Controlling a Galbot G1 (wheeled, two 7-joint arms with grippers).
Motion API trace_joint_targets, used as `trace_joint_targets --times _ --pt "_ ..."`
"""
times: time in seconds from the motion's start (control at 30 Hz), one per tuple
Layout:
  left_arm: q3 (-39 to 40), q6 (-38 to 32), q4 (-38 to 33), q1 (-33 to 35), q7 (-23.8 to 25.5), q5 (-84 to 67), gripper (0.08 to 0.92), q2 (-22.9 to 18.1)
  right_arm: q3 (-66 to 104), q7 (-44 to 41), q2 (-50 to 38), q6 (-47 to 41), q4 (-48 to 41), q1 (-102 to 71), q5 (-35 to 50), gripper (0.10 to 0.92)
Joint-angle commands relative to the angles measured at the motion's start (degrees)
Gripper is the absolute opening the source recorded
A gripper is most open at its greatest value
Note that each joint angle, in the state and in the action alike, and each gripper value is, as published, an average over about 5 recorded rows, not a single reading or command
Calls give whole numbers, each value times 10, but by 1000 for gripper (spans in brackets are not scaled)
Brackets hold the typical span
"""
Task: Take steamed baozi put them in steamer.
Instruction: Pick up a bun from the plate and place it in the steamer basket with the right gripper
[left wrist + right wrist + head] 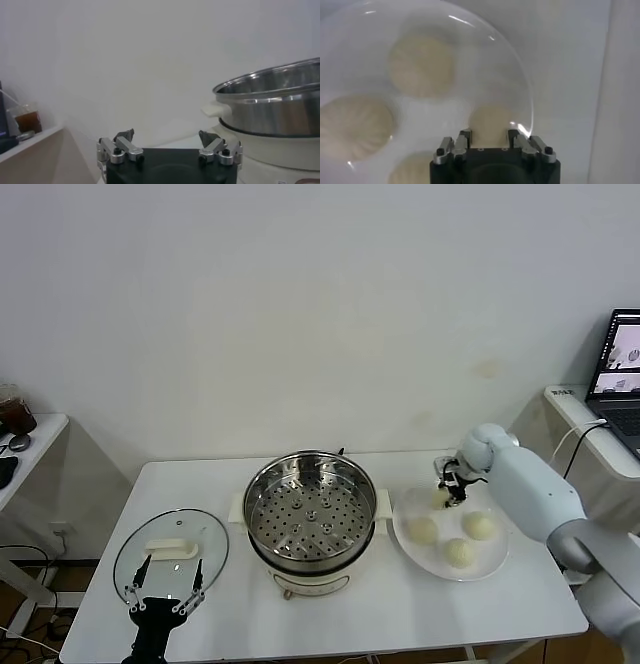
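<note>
Head view — right gripper around a baozi on the plate.

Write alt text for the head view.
The right gripper closes on a bun at the back of a white plate holding four buns. An empty steel steamer stands mid-table; the open left gripper hangs over a glass lid.

The baozi are cream-white on a white plate. The steamer is shiny steel with a dotted floor and cream base. The table is white.
</note>
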Motion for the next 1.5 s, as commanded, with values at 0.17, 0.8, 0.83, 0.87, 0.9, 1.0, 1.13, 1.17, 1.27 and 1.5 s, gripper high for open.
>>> trace_joint_targets --times 0.17,0.8,0.83,0.87,0.9,1.0,1.13,1.17,1.27,1.5 --pt "3 -2 -4 -4 2 -5 823 5 -191 -12 -115 1 233 241 286 479" --pt "-12 -10 -4 -3 4 -20 823 1 -397 -6 155 161 247 333 354 495" --pt "-14 -11 -3 -3 4 -20 823 0 -401 -4 163 176 243 327 341 495" --pt "-15 -11 -3 -3 4 -20 823 -1 -404 -1 170 194 239 321 326 494" --pt "-16 -11 -3 -3 4 -20 823 -2 -406 2 175 211 235 315 311 493" --pt "-19 -12 -1 -3 4 -19 823 -3 -410 14 185 259 221 297 251 495" --pt "-23 -13 -1 -2 4 -18 823 -4 -408 33 191 305 199 272 186 507" --pt "-23 -13 -1 -2 4 -18 823 -5 -405 38 192 313 192 266 172 512" --pt "-24 -13 -1 -3 4 -17 823 -5 -393 51 194 336 171 250 125 526" --pt "-23 -13 0 -6 4 -16 823 -6 -365 71 203 375 119 233 43 534"
